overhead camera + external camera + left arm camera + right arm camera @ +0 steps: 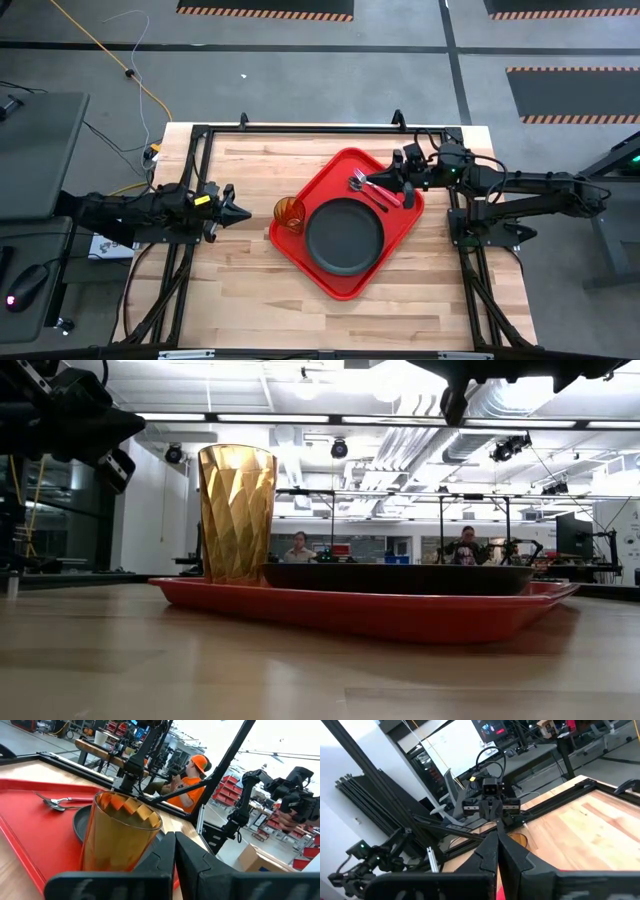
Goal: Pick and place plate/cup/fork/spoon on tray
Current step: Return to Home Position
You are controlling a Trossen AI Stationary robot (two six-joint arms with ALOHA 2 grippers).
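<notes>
The red tray (300, 262) lies mid-table. On it rest the dark plate (344, 236), the amber cup (290, 213), upright at its left corner, and the pink-handled fork (388, 195) and silvery spoon (357, 181), side by side at its far end. My left gripper (245, 212) is shut and empty, just left of the cup (120, 837) and raised off the table (100, 430). My right gripper (374, 181) is shut and empty, high above the fork and spoon (496, 840).
The tray sits askew, with bare wooden tabletop (250, 300) on its near and left sides. Black frame rails (300, 128) edge the table. People sit at benches in the room beyond (297, 546).
</notes>
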